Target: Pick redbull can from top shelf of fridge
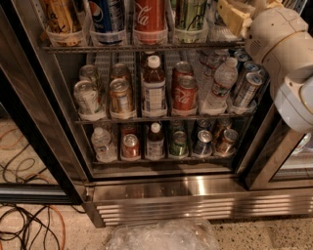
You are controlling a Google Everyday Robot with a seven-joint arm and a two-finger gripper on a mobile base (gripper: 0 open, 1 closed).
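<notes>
The fridge (161, 195) stands open before me, with its ribbed steel base grille at the bottom. The top shelf (122, 48) carries a yellow can, a Pepsi can (108, 14), a Coca-Cola can (149, 17) and a green-and-white can (190, 14) in translucent cup lanes. My gripper (231, 15) is at the right end of this shelf, at the rightmost lane, on the white arm (283, 53). No redbull can shows on this shelf; the gripper hides the right lane. Slim blue and silver cans (247, 88) stand one shelf lower, at the right.
The middle shelf holds cans, a juice bottle (154, 88) and a water bottle (220, 83). The bottom shelf holds more cans and bottles. The black-framed door (39, 146) stands at the left. Cables (29, 229) lie on the floor, with a clear plastic bag (161, 237) in front.
</notes>
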